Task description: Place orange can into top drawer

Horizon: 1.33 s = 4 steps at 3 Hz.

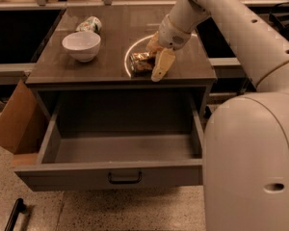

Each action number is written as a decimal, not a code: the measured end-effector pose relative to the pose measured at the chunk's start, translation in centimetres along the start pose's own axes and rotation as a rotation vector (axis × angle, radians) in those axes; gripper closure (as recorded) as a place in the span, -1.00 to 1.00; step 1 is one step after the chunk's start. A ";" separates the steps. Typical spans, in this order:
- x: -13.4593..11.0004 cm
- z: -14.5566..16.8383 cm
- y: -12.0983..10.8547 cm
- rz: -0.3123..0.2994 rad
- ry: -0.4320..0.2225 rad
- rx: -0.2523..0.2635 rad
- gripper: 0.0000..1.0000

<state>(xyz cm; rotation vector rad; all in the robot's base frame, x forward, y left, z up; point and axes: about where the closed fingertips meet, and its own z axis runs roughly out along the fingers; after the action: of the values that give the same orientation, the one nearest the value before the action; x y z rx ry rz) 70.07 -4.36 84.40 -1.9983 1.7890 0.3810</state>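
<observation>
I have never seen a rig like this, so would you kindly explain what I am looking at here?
The big pale shape on the right is the upper part of a robot's arm. The arm reaches over a cabinet top. The one picture looks down from in front of the cabinet; the camera's mounting is not shown. The arm ends in a gripper whose two fingers stand open on either side of the orange can, a crushed can lying on the top. Nothing is lifted yet. Further left are a white bowl and a white-and-green can. Below, the top drawer is pulled open.
</observation>
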 end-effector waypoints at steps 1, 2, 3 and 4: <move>0.1 0.0 0.3 0.013 -0.006 -0.001 -0.06; 0.1 -0.7 0.7 0.026 -0.024 0.006 0.55; -0.2 -2.8 1.3 0.029 -0.055 0.039 0.98; -0.8 -5.8 2.7 0.038 -0.091 0.090 1.00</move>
<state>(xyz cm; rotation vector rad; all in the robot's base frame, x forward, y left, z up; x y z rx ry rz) 66.81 -6.72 89.47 -1.8580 1.7581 0.3898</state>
